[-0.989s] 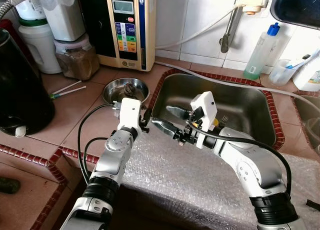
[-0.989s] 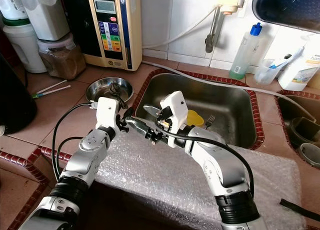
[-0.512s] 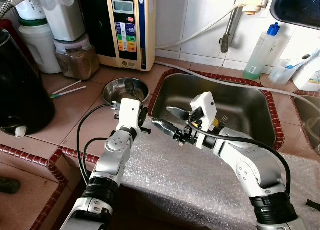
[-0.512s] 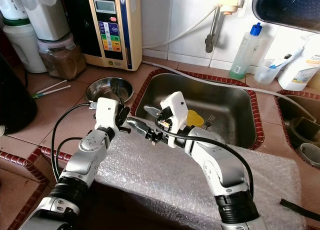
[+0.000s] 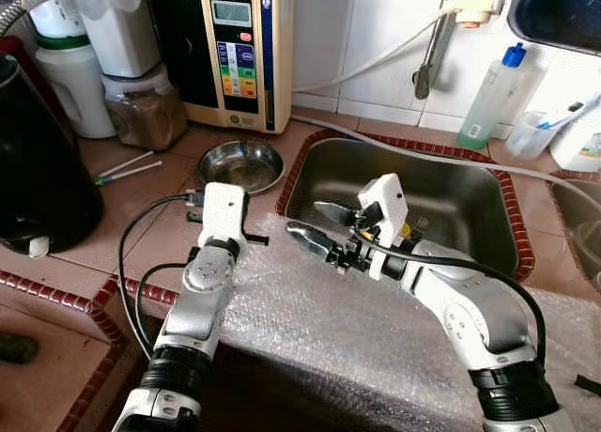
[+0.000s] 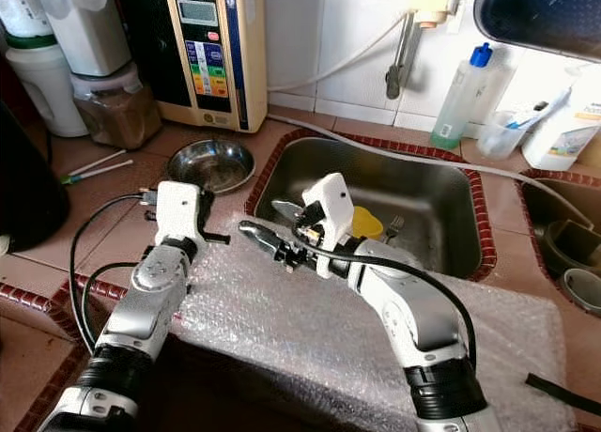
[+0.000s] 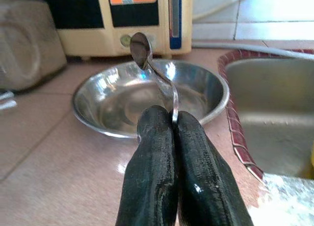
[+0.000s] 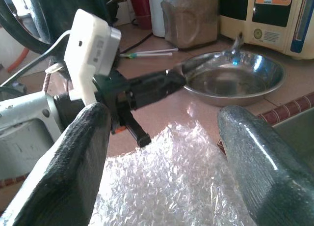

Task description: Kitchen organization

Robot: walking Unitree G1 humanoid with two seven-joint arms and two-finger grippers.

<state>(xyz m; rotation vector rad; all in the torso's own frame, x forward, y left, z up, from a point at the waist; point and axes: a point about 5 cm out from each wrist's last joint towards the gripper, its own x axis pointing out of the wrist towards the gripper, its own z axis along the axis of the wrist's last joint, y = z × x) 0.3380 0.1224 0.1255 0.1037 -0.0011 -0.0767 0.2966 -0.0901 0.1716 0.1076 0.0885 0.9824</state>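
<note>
While the left gripper [image 7: 172,132] pinches a spoon [image 7: 147,64] tight, the spoon sticks out over the rim of a shiny bowl [image 5: 239,165] by the sink [image 5: 441,202]. The right gripper [image 5: 321,227] has its fingers wide apart over the bubble wrap [image 5: 357,338]. A yellow thing [image 6: 366,223] and a fork [image 6: 392,227] lie in the sink.

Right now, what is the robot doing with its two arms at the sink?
The left gripper is shut on a metal spoon, holding it over the steel bowl on the counter beside the sink. The right gripper is open, holding nothing, above the bubble wrap at the sink's near edge.
</note>
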